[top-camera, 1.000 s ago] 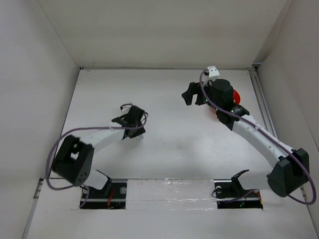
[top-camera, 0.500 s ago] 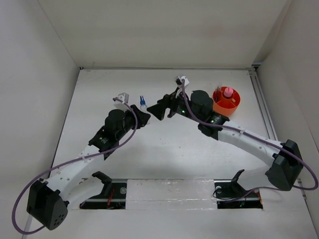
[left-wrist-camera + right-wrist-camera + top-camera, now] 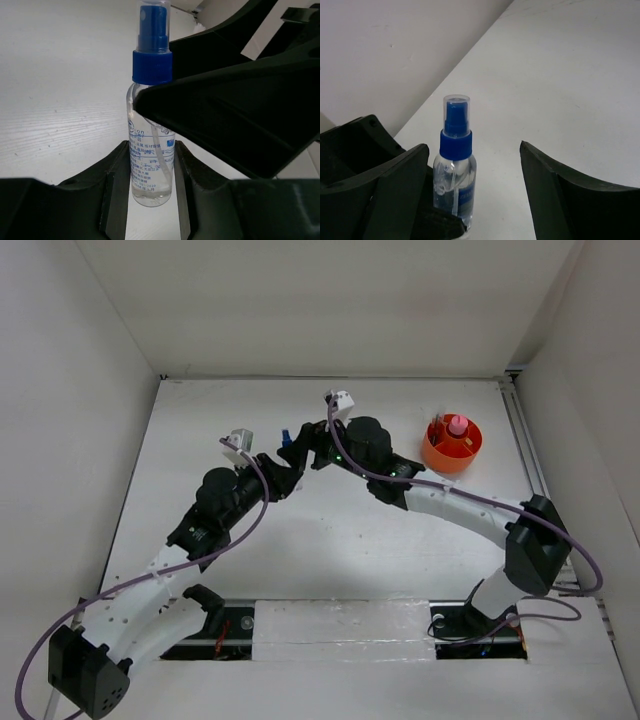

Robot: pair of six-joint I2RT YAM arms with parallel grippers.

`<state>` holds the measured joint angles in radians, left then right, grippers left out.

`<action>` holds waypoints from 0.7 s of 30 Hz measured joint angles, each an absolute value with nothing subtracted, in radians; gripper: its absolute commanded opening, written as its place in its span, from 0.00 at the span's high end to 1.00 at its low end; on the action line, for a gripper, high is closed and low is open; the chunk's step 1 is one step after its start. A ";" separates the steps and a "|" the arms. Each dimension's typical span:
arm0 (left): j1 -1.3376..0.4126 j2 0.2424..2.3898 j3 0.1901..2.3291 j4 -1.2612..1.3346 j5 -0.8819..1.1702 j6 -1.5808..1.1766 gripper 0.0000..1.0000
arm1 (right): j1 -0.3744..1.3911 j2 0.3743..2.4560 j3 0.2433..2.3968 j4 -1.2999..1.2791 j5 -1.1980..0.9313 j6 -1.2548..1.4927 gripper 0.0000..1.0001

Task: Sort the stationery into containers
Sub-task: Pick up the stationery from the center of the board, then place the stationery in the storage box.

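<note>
Clear glossy plastic set against matt black and white

We see the bottle (image 3: 151,150) as smooth transparent plastic with a printed label and a glossy blue cap (image 3: 152,60). The left fingers (image 3: 116,200) look like matt black plastic, the counter (image 3: 60,100) is matt white and faintly grained, and the tub (image 3: 452,452) is smooth orange plastic.

Blue print runs down the label (image 3: 150,162) of the clear blue-capped bottle (image 3: 151,112), seen from the left wrist. The letters "ion" stand at its top, and a number ending "2020" sits near its foot. The lines between are too small to read, and the right wrist view shows only blur.
</note>
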<state>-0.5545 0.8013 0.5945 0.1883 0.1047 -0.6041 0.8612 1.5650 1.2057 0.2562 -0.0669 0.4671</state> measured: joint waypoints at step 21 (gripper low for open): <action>-0.555 0.823 0.593 0.114 0.064 -0.630 0.00 | 0.691 1.550 1.129 0.314 -0.213 0.374 1.00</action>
<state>-0.5549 0.8227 0.5934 0.1139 0.0635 -0.6296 0.6914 1.5501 1.1294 0.3141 -0.2131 0.3740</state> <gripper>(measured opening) 0.996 0.423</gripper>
